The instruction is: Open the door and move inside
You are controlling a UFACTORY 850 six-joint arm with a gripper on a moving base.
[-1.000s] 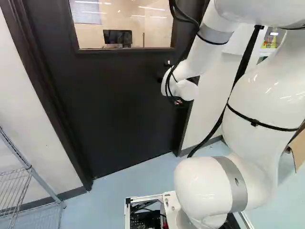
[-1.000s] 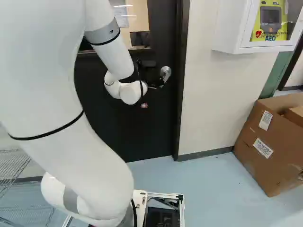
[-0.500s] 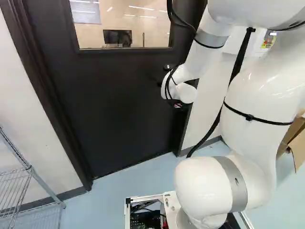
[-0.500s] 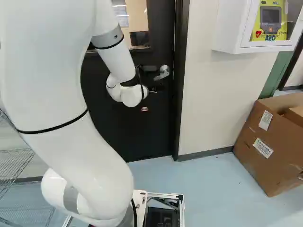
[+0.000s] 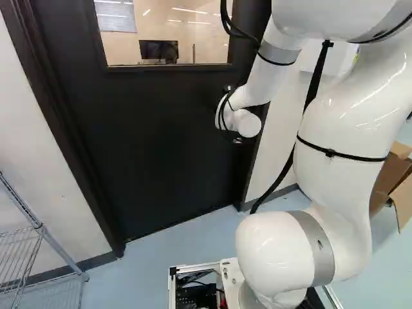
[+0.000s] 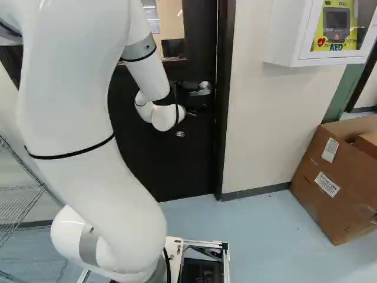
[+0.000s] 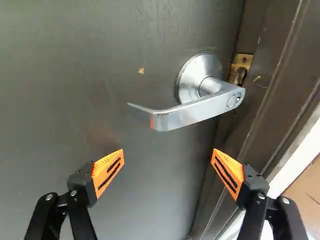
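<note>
The gripper [image 6: 192, 121] stands open, its orange pads [image 7: 107, 170] spread wide. The door handle [image 7: 192, 111] lies ahead of it toward one o'clock, probably just apart from both pads. The dark door [image 5: 148, 141] sits at ten o'clock in the left base view.

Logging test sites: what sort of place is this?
Likely an office or lab corridor: dark door with window, wall-mounted AED cabinet, wire shelving.

This is probably a lab or office, given the windowed door [image 5: 148, 141], monitor [image 5: 154, 49] and wire shelving [image 5: 40, 228].
</note>
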